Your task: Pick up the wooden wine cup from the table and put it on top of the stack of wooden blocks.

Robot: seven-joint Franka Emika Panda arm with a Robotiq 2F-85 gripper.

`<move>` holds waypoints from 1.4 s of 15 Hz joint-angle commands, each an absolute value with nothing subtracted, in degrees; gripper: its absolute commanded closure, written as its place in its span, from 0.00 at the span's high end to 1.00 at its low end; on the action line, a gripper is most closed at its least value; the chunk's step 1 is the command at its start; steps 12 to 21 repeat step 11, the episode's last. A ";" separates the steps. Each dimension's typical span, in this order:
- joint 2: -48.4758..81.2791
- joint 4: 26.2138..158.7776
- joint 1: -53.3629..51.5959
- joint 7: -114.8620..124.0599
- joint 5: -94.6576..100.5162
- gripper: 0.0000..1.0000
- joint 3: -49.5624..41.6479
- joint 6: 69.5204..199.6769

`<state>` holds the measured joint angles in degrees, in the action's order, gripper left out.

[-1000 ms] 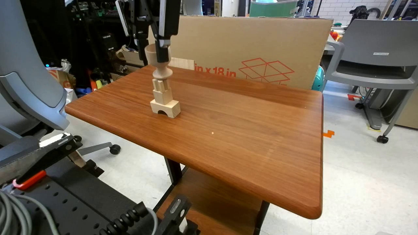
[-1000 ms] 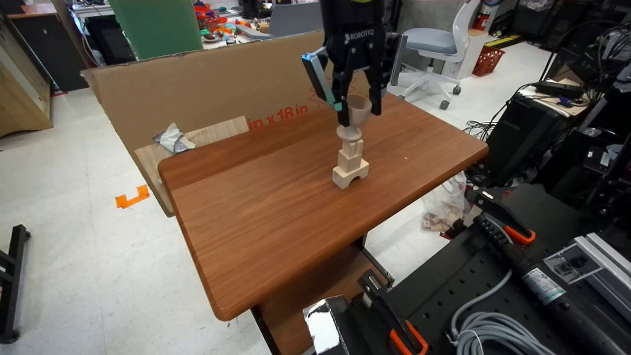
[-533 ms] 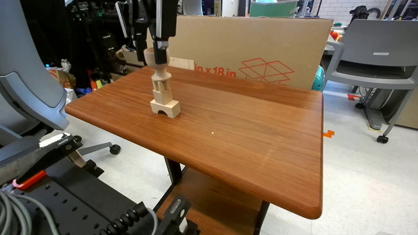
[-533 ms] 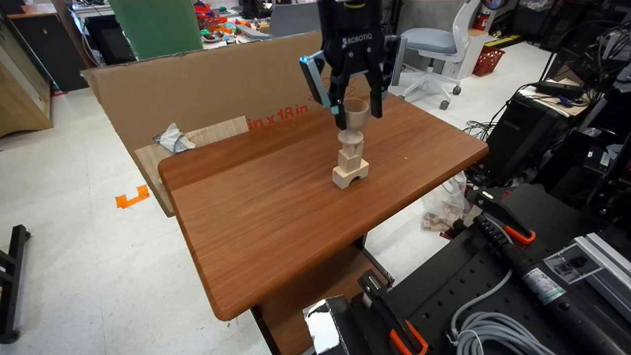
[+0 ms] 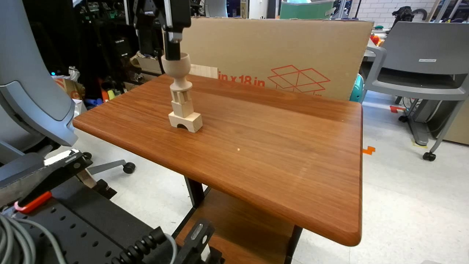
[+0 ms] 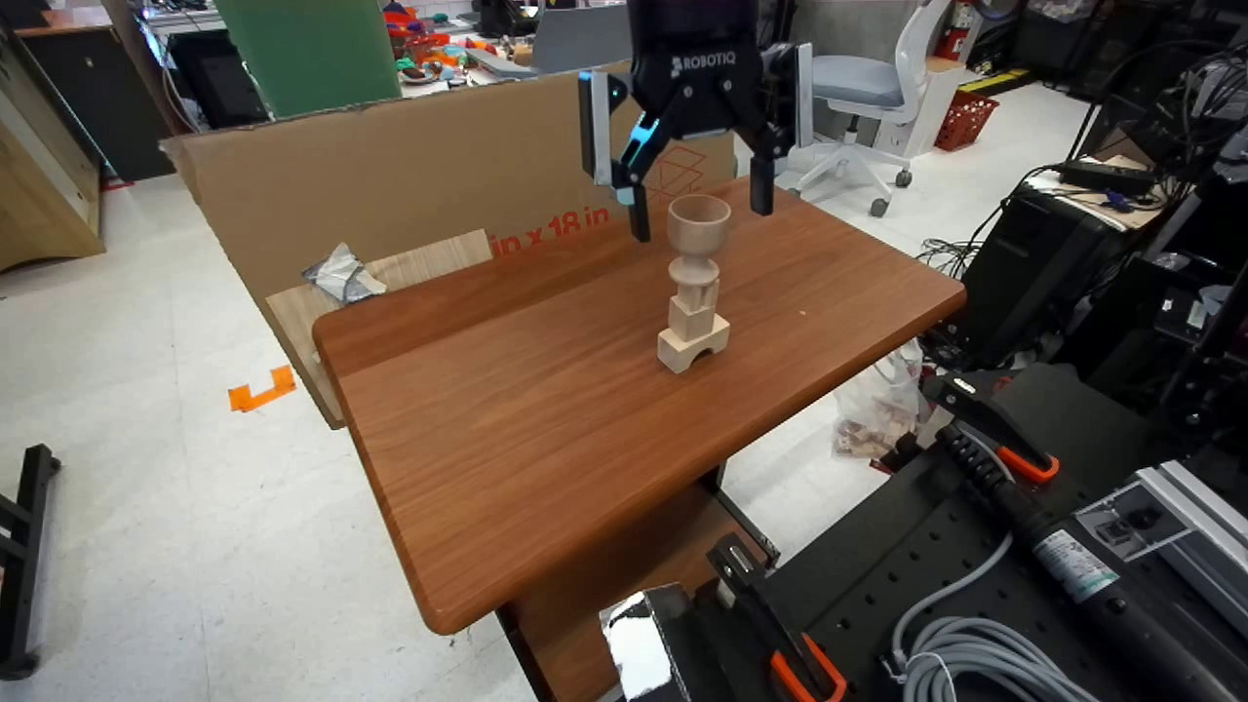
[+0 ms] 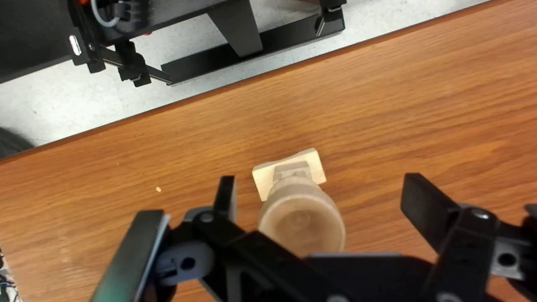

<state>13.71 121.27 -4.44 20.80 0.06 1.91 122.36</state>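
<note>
The pincer (image 6: pixel 700 216) has its fingers (image 6: pixel 761 187) spread wide, one on each side of the cup (image 5: pixel 176 68), and the wrist view shows a gap between the cup and each of them. Below the pincer, the cup stands upright, mouth up, on top of the stack of blocks (image 5: pixel 183 109). Further down, the arched bottom block (image 5: pixel 187 118) rests on the table (image 6: pixel 546 419). In both exterior views a cardboard box (image 6: pixel 419 185) stands beyond the pincer.

I've got ROBOTIQ on the gripper (image 6: pixel 700 214), and "in x 18 in" on the box (image 5: pixel 280 47) beyond the far edge of the table (image 5: pixel 263 143)!
</note>
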 commanded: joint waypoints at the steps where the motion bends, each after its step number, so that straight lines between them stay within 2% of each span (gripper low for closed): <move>1: 6.30 123.44 -4.08 22.05 -4.85 1.00 1.81 119.50; 5: 1.68 121.96 -3.65 24.83 -6.44 1.00 1.39 114.02; 21: 1.21 121.22 -2.72 26.25 -4.96 1.00 1.29 115.44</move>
